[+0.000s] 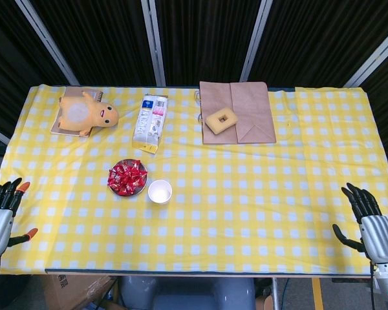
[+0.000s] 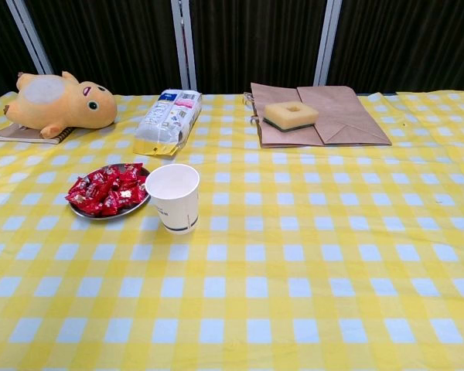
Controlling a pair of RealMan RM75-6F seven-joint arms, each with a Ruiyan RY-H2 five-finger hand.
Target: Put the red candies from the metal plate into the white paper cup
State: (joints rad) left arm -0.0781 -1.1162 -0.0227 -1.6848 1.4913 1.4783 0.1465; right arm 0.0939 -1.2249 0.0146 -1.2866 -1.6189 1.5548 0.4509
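Metal plate (image 2: 81, 212), round, heaped with crinkly red candies (image 2: 107, 189); white paper cup (image 2: 173, 197) just beside. Left hand (image 1: 0, 216) and right hand (image 1: 368, 223) at table (image 1: 258, 213) edges, fingers spread, empty.

From my station, the left hand (image 1: 0, 216) is cropped by the head view's left edge — the right hand (image 1: 372, 226) by its bottom corner. Chest view shows neither. Print on the snack package (image 1: 150, 123) — illegible.
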